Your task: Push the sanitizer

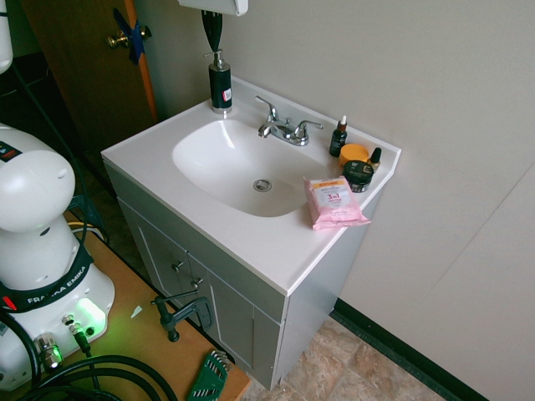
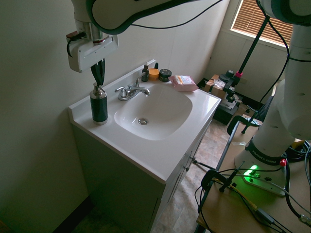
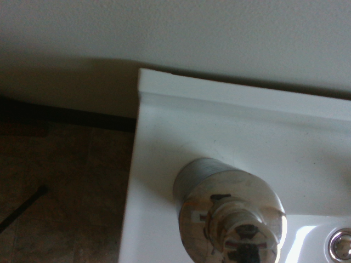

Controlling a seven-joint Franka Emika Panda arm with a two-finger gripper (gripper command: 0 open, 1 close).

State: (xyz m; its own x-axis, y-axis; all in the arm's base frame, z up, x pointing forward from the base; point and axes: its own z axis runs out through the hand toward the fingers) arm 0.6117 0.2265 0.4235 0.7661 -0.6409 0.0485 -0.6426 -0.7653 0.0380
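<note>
the sanitizer [image 1: 220, 83] stands upright at the back corner of the vanity top [image 1: 251, 242], beside the basin [image 1: 234, 167] and on the far side of the faucet [image 1: 284, 129] from the small toiletries: a dropper bottle [image 1: 338, 138], an orange jar [image 1: 354, 154], a dark jar [image 1: 359, 175] and a pink wipes pack [image 1: 333, 202]. the wrist view looks straight down on its silver pump head [image 3: 233, 219], close to the counter's outer edge.

the gripper [image 2: 97, 72] hangs directly above the pump head, fingers pressed together into one narrow point, holding nothing. from the second exterior view the tips are on the pump, pressing it down.

judged step: pressing the pump down. to do it well, the press should go straight down along the bottle's axis, with the closed tips centred on the flat of the head rather than on the spout. the bottle is tall and narrow and stands near the edge, so any sideways load could tip it or slide it off the top. a slow, short stroke is advised.

arm pose: the forearm reaches in from above, wrist turned so the gripper points vertically down, with the camera block on the wall side
</note>
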